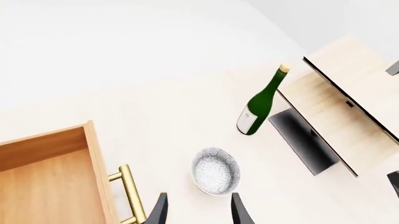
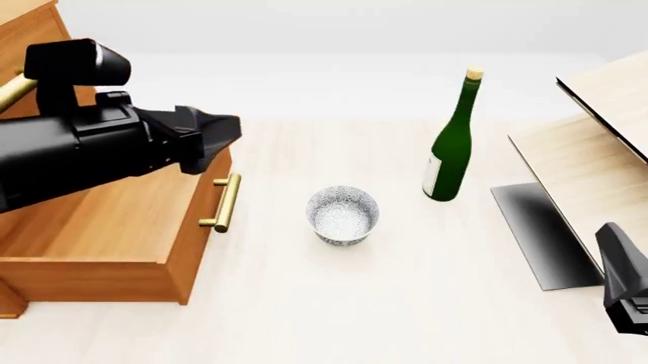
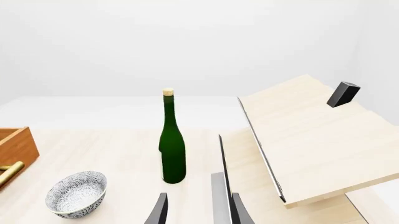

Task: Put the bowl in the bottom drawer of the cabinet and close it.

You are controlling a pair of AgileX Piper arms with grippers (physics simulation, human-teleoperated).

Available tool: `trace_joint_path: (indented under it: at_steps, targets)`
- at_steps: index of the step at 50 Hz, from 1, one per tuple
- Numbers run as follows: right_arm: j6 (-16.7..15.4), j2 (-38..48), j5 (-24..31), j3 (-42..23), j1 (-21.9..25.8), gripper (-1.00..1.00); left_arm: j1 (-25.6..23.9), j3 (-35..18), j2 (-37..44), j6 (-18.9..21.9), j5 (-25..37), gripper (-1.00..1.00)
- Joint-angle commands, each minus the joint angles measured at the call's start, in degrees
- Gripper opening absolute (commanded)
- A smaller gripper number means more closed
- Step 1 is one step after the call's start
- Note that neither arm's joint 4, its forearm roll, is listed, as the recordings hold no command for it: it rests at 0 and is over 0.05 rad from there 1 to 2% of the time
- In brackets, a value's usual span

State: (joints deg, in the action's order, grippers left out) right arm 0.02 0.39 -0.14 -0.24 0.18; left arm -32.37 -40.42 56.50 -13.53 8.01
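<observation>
The left arm's bulk covers most of the cabinet (image 2: pixel 30 34) in the front view, and the left gripper (image 1: pixel 197 210) shows only as two dark fingertips cut off at the wrist frame's edge; they stand apart, holding nothing. The right gripper (image 3: pixel 198 210) is likewise cropped, its fingertips parted and empty; the front view catches only a black stub of that arm at 4 o'clock. The bowl (image 2: pixel 344 215) sits upright on the table (image 2: pixel 335 303), centre, apart from both grippers; the bottom drawer (image 2: pixel 111 235) stands pulled out at its 9 o'clock; a green bottle (image 2: pixel 453 144) stands at its 1 o'clock; pale slanted panels (image 2: pixel 597 144) lie at 3 o'clock.
</observation>
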Motion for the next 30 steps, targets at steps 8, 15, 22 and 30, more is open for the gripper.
trace_joint_path:
  at_steps: [8, 15, 22, 30]
  targets:
    - [0.00, -0.01, 0.00, 0.00, -0.01, 1.00, -0.34, -3.87, 6.32, -4.82, -2.62, 1.00]
    - [-0.01, 0.00, 0.00, 0.00, 0.00, 1.00, -0.87, -5.63, 8.52, -5.89, -3.26, 1.00]
    - [-0.01, 0.00, 0.00, 0.00, -0.01, 1.00, -0.55, -6.15, 10.88, -6.25, -5.12, 1.00]
    - [-0.01, -0.01, 0.00, 0.00, 0.00, 1.00, -0.80, -6.60, 13.93, -6.94, -7.00, 1.00]
